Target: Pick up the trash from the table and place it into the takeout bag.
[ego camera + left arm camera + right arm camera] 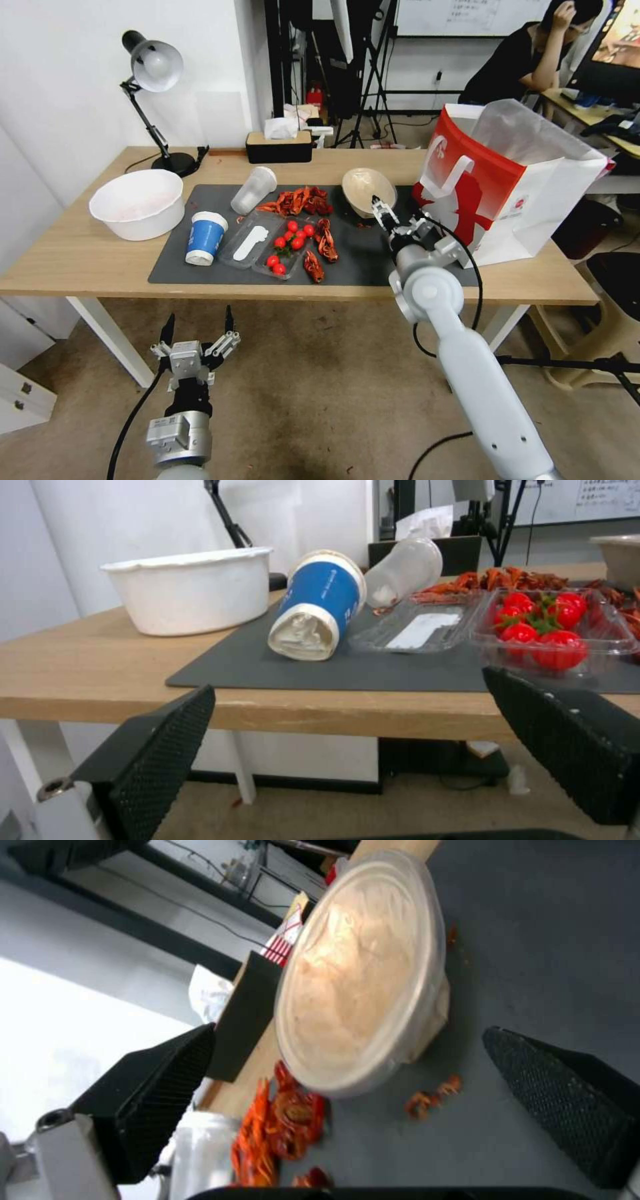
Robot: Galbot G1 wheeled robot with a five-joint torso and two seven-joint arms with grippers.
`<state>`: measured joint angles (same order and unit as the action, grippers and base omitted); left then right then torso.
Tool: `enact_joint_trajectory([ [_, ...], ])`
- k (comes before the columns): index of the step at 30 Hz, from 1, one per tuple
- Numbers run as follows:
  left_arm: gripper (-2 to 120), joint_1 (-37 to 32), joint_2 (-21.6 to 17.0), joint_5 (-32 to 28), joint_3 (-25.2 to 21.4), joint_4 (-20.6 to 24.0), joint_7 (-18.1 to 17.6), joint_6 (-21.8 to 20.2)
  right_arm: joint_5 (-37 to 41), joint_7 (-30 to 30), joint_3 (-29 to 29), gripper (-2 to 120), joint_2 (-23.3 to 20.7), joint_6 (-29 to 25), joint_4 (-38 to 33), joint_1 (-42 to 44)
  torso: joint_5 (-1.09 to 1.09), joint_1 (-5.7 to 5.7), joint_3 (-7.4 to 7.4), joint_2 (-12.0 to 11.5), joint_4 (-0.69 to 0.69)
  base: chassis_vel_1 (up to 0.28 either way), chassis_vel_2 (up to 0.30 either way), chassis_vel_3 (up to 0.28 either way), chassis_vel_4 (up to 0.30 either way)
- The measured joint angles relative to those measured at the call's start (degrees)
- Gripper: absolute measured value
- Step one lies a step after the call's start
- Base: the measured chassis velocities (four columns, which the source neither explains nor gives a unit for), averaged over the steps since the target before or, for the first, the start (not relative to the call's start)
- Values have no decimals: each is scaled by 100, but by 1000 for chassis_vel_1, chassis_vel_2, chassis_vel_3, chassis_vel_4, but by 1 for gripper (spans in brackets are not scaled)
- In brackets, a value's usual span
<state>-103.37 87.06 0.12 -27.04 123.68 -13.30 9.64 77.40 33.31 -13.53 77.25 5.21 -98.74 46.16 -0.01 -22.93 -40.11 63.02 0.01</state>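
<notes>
— Tipping toward us on the dark grey mat (360, 257), that beige paper bowl (369, 190) lies just left of the takeout bag (507, 180). See the right gripper (380, 208)?

— Yes, right at the bowl's near rim, jaws spread wide, holding nothing.

— And the left gripper (197, 327)?

— Hanging below the table (80, 260) edge, also gaping. Blue white-lidded cup (204, 237), translucent plastic cup (253, 190), crayfish shells (300, 200) and a clear tray of cherry tomatoes (288, 245) sit on the mat.
</notes>
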Motion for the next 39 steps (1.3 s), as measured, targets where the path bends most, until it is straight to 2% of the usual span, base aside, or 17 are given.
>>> enact_joint_trajectory([
  [9,100,-69,45,87,10,20,-3,43,668,313,-113,100,46,193,426,-447,1,1,0,0,-1,0,0,0,0],
  [11,100,-90,46,92,8,32,-5,66,849,354,-119,96,48,278,532,-529,1,1,0,1,-1,0,0,0,0],
  [16,100,-92,46,93,7,34,-5,70,890,363,-121,95,48,301,561,-549,1,1,0,1,-1,0,0,0,0],
  [17,100,-96,50,96,6,38,-6,77,1041,382,-128,77,50,391,673,-628,1,1,0,1,0,0,0,0,0],
  [20,100,-98,53,100,7,38,-7,80,1113,391,-130,70,55,445,737,-663,2,1,0,0,-2,0,0,0,0],
  [21,100,-100,58,108,10,39,-8,82,1158,404,-129,62,58,481,797,-700,2,1,0,1,-2,0,0,0,0],
  [23,100,-104,62,113,12,39,-8,83,1188,415,-131,59,64,514,842,-735,1,1,0,0,-1,0,0,0,0],
  [25,100,-108,66,120,15,40,-9,85,1223,436,-131,47,79,587,910,-784,1,1,0,1,0,0,0,0,0],
  [26,100,-108,66,120,15,40,-9,85,1223,436,-131,47,79,587,910,-784,1,1,0,1,0,0,0,0,0],
  [29,100,-118,69,125,15,44,-12,89,1259,476,-129,36,98,684,993,-830,1,1,0,1,0,0,0,0,0],
  [31,100,-118,69,126,15,45,-13,89,1262,479,-129,36,100,690,1002,-833,1,1,0,1,0,0,0,0,0],
  [32,100,-119,69,126,15,46,-13,90,1265,484,-129,23,103,699,1016,-840,1,1,0,1,0,0,0,0,0],
  [34,100,-122,69,128,15,49,-14,93,1273,494,-128,16,108,725,1053,-855,1,1,0,1,0,0,0,0,0],
  [35,100,-122,69,128,15,49,-14,93,1273,494,-128,16,108,725,1053,-855,1,1,0,1,0,0,0,0,0],
  [37,100,-126,70,129,15,51,-16,94,1283,495,-128,4,105,737,1074,-858,1,1,0,0,0,0,0,0,0],
  [39,100,-126,71,131,18,51,-17,95,1288,495,-128,2,93,740,1076,-859,1,1,0,1,-1,0,0,0,0],
])
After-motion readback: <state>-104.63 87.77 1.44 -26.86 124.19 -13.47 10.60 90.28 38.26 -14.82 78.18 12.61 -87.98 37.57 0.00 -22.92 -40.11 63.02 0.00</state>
